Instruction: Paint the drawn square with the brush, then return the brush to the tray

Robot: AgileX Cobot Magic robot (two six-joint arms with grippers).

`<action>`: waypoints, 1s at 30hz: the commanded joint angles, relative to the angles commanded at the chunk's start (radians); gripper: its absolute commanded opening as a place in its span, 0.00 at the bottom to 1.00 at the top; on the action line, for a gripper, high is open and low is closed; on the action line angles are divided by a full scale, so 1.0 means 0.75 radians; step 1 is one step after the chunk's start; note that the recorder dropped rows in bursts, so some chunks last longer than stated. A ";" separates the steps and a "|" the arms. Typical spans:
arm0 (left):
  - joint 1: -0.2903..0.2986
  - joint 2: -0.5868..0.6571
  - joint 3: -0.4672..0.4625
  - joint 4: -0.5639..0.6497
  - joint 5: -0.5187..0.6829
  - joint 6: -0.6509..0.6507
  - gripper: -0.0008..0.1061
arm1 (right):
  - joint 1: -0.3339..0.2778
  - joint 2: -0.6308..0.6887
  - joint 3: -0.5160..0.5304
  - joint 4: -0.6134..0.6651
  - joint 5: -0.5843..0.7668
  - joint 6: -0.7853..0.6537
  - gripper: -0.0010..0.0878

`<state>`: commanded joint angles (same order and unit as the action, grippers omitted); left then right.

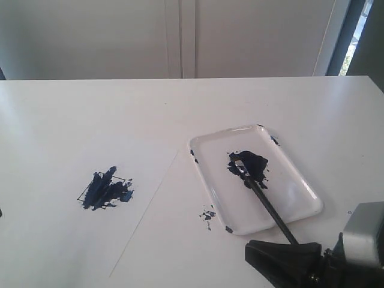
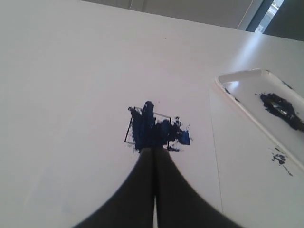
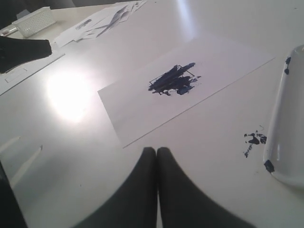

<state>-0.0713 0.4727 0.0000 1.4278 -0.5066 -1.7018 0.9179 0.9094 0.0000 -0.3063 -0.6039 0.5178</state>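
Note:
The drawn square (image 1: 105, 191) (image 2: 152, 130) (image 3: 173, 80) is smeared with dark blue paint that spills past its thin pen outline. In the white tray (image 1: 300, 186) (image 2: 237, 90) (image 3: 285, 118) lies the brush (image 1: 264, 201), free of both grippers. Its bristles rest on the blue paint blot (image 1: 249, 163) and its black handle sticks out over the near rim. My right gripper (image 1: 248, 246) (image 3: 156, 149) is shut and empty, held well above the table, off the tray. My left gripper (image 2: 154, 149) is shut and empty, held high and well back from the square.
The square is drawn on a flat paper sheet (image 1: 138, 174) lying to the left of the tray. Blue paint spatters (image 1: 207, 214) (image 3: 254, 139) mark the table between paper and tray. Loose papers (image 3: 99, 19) and a white boxy object (image 3: 33, 20) lie far off.

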 joint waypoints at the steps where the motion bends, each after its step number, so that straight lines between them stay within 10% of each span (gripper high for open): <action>1: 0.000 -0.003 0.000 0.000 0.000 0.000 0.01 | 0.000 0.000 0.000 0.003 -0.020 -0.006 0.01; 13: 0.000 -0.011 0.000 -0.033 -0.045 0.006 0.01 | 0.000 0.000 0.000 -0.014 -0.081 -0.030 0.01; 21: 0.000 -0.011 0.000 -0.029 -0.238 0.115 0.01 | 0.000 0.000 0.000 -0.281 -0.551 -0.009 0.01; 30: 0.000 -0.011 0.000 -0.033 -0.232 0.134 0.01 | 0.000 0.000 0.000 -0.162 -0.113 -0.006 0.01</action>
<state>-0.0713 0.4645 0.0000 1.4033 -0.6807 -1.6016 0.9179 0.9094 0.0000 -0.4274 -0.6885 0.5135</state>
